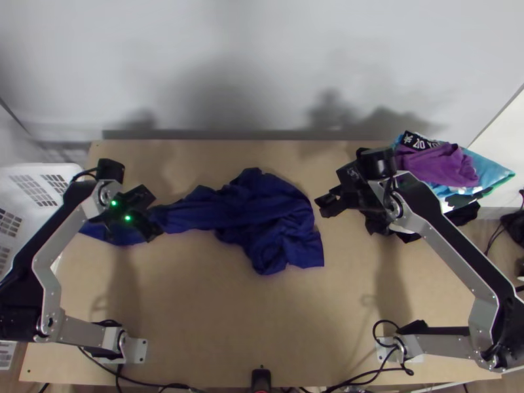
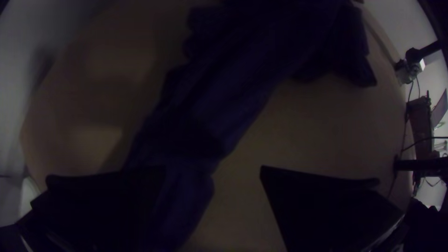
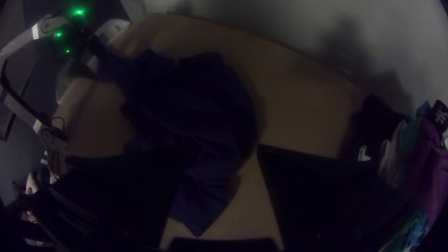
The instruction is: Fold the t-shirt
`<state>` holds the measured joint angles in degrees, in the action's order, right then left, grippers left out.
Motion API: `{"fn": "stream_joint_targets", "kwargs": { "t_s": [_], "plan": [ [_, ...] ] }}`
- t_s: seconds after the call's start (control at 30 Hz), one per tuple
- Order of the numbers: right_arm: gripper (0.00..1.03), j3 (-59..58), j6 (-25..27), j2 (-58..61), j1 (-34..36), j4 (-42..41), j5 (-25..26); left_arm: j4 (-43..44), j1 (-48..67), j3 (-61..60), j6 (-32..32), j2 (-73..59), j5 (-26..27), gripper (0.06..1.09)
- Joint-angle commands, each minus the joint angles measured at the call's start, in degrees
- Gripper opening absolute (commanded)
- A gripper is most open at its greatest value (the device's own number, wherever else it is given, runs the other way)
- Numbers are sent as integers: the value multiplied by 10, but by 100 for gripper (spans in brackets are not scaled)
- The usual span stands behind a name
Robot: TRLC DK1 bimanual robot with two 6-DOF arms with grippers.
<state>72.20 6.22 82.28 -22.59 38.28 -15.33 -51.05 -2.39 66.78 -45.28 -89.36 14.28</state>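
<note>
Note the left gripper (image 2: 212, 168), fingers apart over the narrow left end of the blue t-shirt (image 1: 275, 213). Find the t-shirt bunched on the bench (image 1: 196, 308), likely at the untangling step, before any fold. Next, probably pinch two edges and draw flat. Just right of the t-shirt, see the right gripper (image 3: 220, 148), also parted. Farther right, on the heap of clothes (image 1: 439, 164), spot white lettering (image 1: 421, 141), left unread.

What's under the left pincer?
Under the left pincer: a narrow, bunched stretch of the blue t-shirt, showing on both sides of it. The pincer's body covers the stretch between in the top view, but the left wrist view shows the cloth running on in a bunched strip below the open fingers.
</note>
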Motion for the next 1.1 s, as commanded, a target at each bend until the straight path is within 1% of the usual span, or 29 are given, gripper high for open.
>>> {"fn": "stream_joint_targets", "kwargs": {
  "t_s": [0.0,0.03,0.07,0.13,0.2,0.23,0.4,0.5,0.6,0.67,0.73,0.8,0.83,0.9,0.97,1.03,1.07],
  "plan": [
    [69,-1,0,-4,0,1,2,52,21,-47,-3,8,-7,103],
    [69,-1,1,-4,0,1,2,60,22,-52,-4,4,-7,103],
    [69,0,0,-5,0,1,2,68,24,-54,-5,1,-10,100],
    [69,2,1,-5,0,1,2,80,27,-57,-6,-5,-15,92],
    [69,2,1,-7,0,1,2,104,27,-64,-5,-11,-16,81],
    [69,2,2,-8,0,1,2,117,27,-68,-3,-17,-19,77],
    [69,3,3,-12,0,7,2,154,26,-75,-2,-39,-35,77],
    [69,5,5,-16,0,11,2,169,24,-74,-1,-40,-38,52],
    [69,5,5,-18,0,15,2,171,25,-75,1,-39,-37,32],
    [69,4,5,-18,0,16,2,171,27,-81,1,-33,-37,30],
    [69,1,5,-18,-2,17,2,165,27,-81,12,-20,-35,24],
    [69,1,5,-18,-2,19,2,148,28,-76,21,18,-10,18],
    [69,1,5,-18,-1,21,2,143,29,-69,36,41,-2,15],
    [69,-1,5,-18,-1,21,2,120,37,-50,56,82,13,14],
    [69,-4,4,-13,-2,20,2,99,45,-36,63,118,34,12],
    [69,0,0,2,-10,8,2,89,58,-36,69,151,43,11],
    [72,8,-2,14,-17,4,2,81,64,-36,70,163,45,11]
  ]
}}
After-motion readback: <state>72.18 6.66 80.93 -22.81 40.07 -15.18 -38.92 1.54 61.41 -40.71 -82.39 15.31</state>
